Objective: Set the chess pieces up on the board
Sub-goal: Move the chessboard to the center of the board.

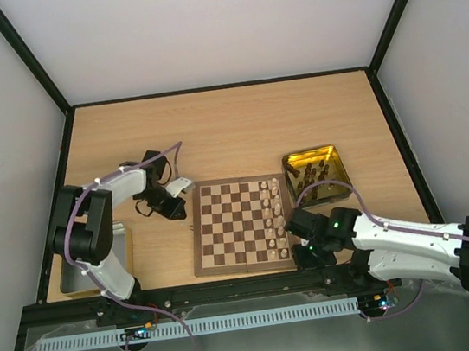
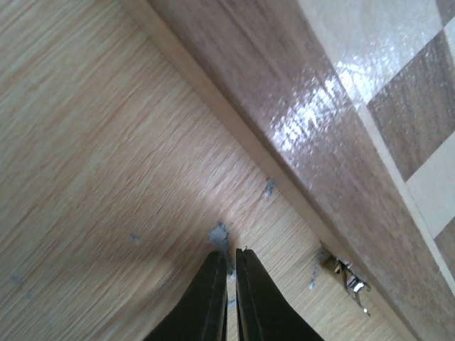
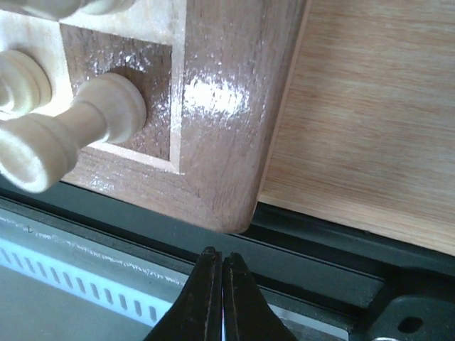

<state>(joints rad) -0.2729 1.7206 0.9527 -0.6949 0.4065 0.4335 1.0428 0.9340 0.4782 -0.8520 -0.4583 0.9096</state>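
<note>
The board (image 1: 240,225) is laid on the table (image 1: 227,124). The left gripper (image 2: 229,266), all but closed and empty, is held just off its left edge; the right gripper (image 3: 222,259), closed and empty, is held off its near right corner, by a cream rook (image 3: 67,131).

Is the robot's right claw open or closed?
Closed. The right gripper has its two fingers pressed together, holding nothing, just off the board.

On the square wooden checkered chessboard (image 1: 229,229), cream wooden chessmen (image 1: 273,214) stand in two files along the right side. A shiny yellow rectangular tray (image 1: 310,153) sits just right of the board's far corner, and a grey metal box (image 1: 122,244) lies well to the board's left
</note>
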